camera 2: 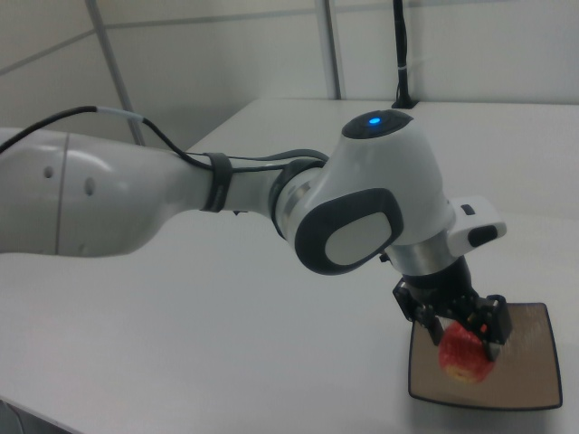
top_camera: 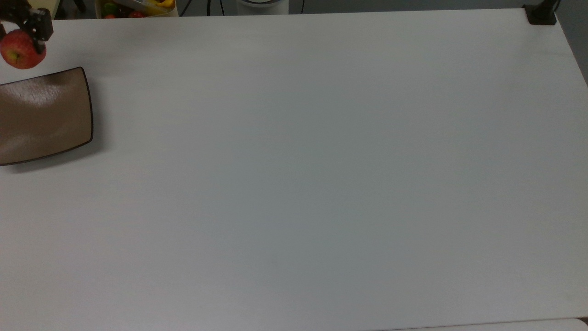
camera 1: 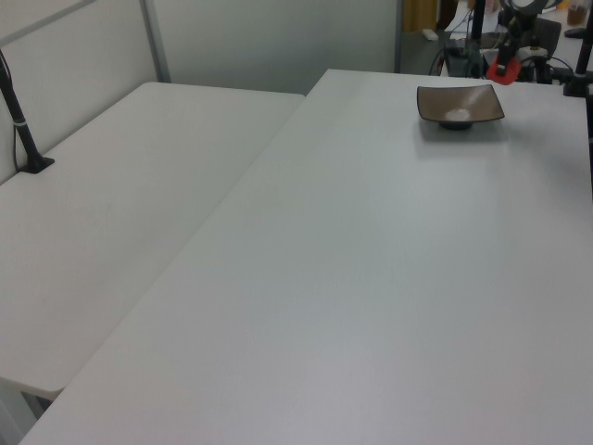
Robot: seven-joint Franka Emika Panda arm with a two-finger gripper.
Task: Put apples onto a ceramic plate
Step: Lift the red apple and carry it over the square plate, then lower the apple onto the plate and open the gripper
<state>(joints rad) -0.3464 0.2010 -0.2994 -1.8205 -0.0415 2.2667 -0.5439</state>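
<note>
A small red apple (top_camera: 20, 55) with a greenish dimple hangs in the air, my gripper (top_camera: 23, 43) shut on it from above. It sits at the top view's far left, just beyond the plate's back edge. The glossy brown squarish plate (top_camera: 50, 115) lies on the white table, cut off by the top view's left edge. In the left view the apple (camera 1: 503, 70) floats above and slightly right of the plate (camera 1: 460, 102). From the right view the apple (camera 2: 466, 354) hangs in my gripper (camera 2: 463, 342) in front of the plate (camera 2: 529, 362).
A tub of colourful fruit (top_camera: 135, 8) sits past the table's far edge in the top view. A black post base (top_camera: 541, 14) stands at the top view's far right corner. A second white table (camera 1: 111, 213) adjoins at the left view's left.
</note>
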